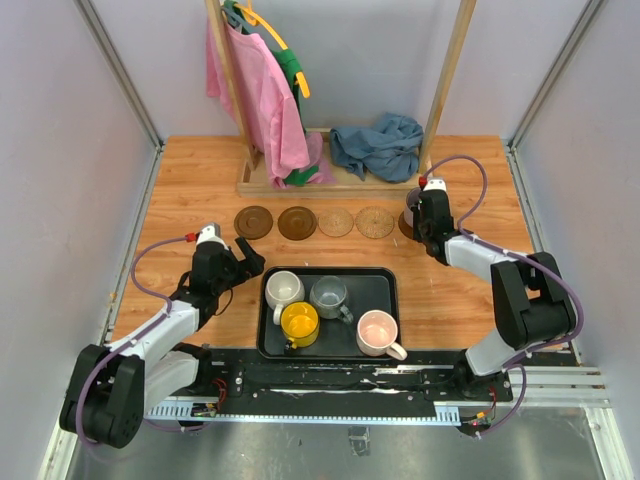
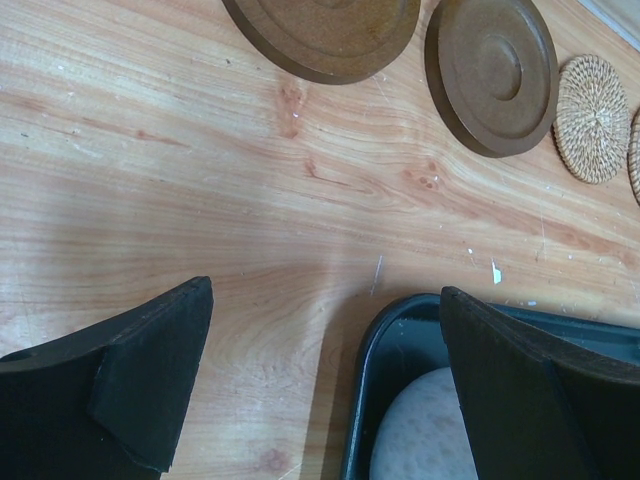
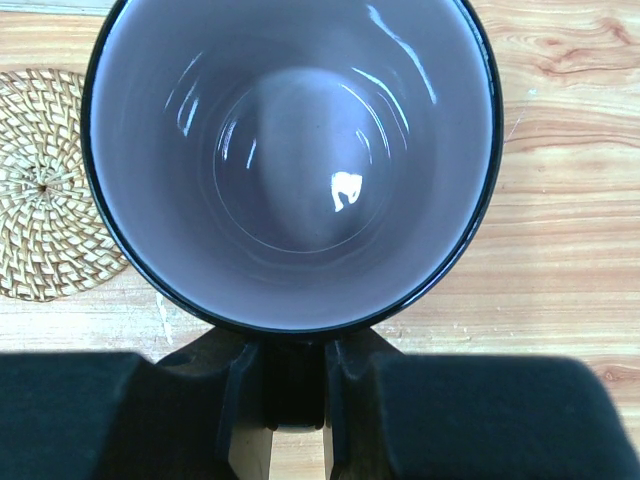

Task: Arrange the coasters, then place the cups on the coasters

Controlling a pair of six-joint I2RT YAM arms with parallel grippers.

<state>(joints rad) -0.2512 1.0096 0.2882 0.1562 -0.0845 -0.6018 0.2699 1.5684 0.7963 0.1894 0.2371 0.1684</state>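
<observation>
Desk (image 1: 190,190): plank top, walled left, right and far. The arm bases sit at the near edge.

Right arm (image 1: 480,255): we see it stretched far forward, elbow bent close to the right wall, wrist turned in toward the right end of the coaster row. Its end effector (image 3: 293,370) is pinched narrow on the handle of the purple cup (image 3: 300,180). The cup is mouth up, empty, just right of the last woven coaster. We cannot tell whether it rests on anything or hangs.

Left arm (image 1: 170,320): folded low, forearm angled toward the far right. Its end effector (image 1: 245,262) is spread wide and holds nothing, over bare wood beside the tray's far left corner. In the wrist view one finger overlaps that corner.

Clothes rack (image 1: 300,185): stands along the far edge, with a pink garment (image 1: 262,100) hanging and a blue cloth (image 1: 380,145) heaped on its base.

Black tray (image 1: 372,288): near centre, between the arms. It holds the white cup (image 1: 283,290), grey cup (image 1: 328,294), yellow cup (image 1: 299,322) and pink cup (image 1: 377,330).

Coasters: a row just in front of the rack, two dark brown (image 1: 253,221) (image 1: 297,222), then two woven tan (image 1: 336,221) (image 1: 375,221), spaced apart.

Room: we note a strip of bare wood between row and tray, and wider bare wood outside each arm.
</observation>
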